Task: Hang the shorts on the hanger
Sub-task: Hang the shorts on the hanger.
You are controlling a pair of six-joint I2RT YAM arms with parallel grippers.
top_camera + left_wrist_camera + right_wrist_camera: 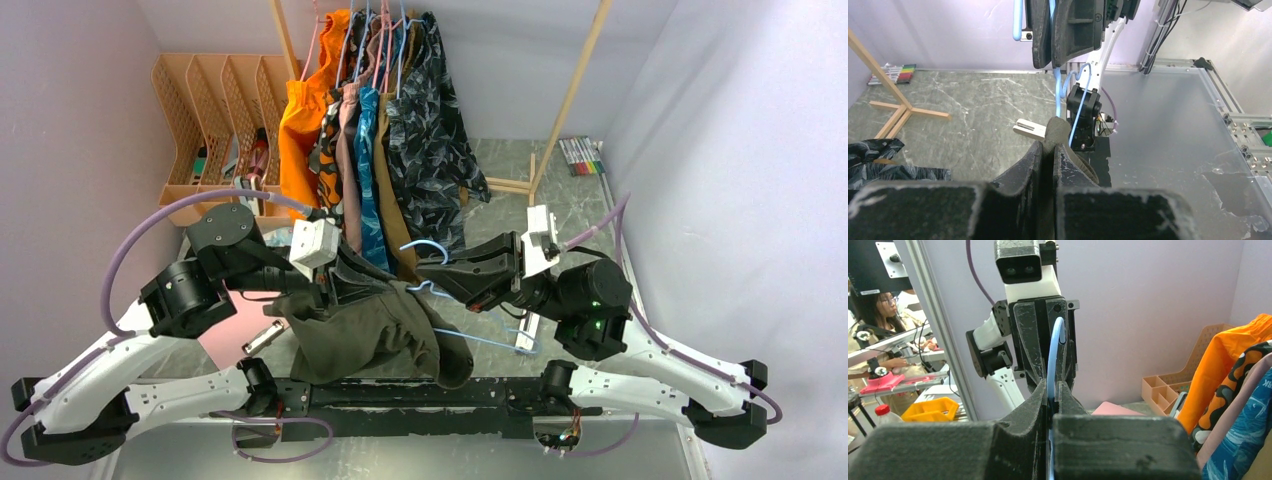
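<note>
While the olive-green shorts (370,335) are drooping in a bunch close to the near edge of the table (575,215), the left claw (340,282) is pinching their upper edge, its fingers closed tight on the fabric. Just to its right, the right claw (430,270) is gripping the light-blue hanger (480,338), fingers clamped on the wire, with the lower bar slanting past the shorts' right side. Farther back, an orange garment (305,110) and a camouflage-patterned garment (440,120) are hanging from the wooden rack (575,90), a tan desk organizer (215,100) standing to its left.
</note>
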